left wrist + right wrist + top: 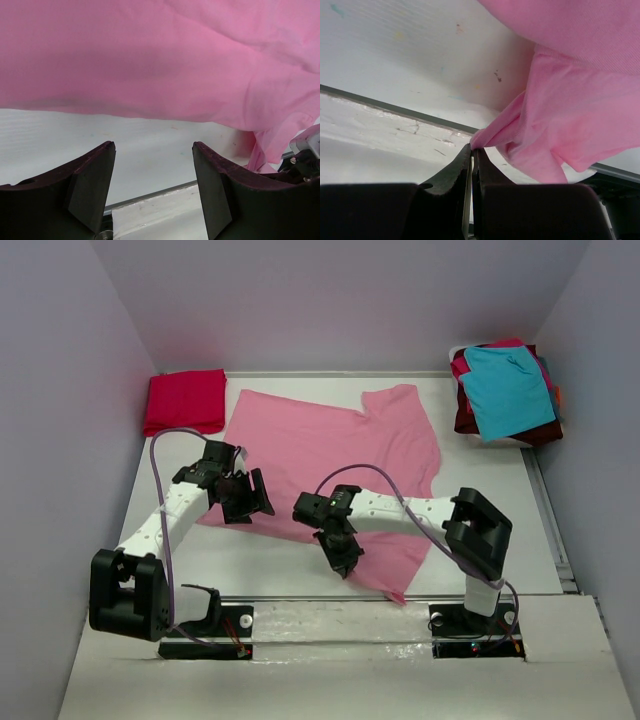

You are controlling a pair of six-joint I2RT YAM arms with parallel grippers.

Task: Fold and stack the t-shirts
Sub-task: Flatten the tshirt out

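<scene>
Right gripper (pixel 472 149) nips pink t-shirt (pixel 580 100) corner | left gripper (pixel 153 146) spread | hold barely visible

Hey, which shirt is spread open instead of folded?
The pink shirt, lying open in the middle. The red shirt is folded at the far left; the teal-topped pile sits far right.
</scene>
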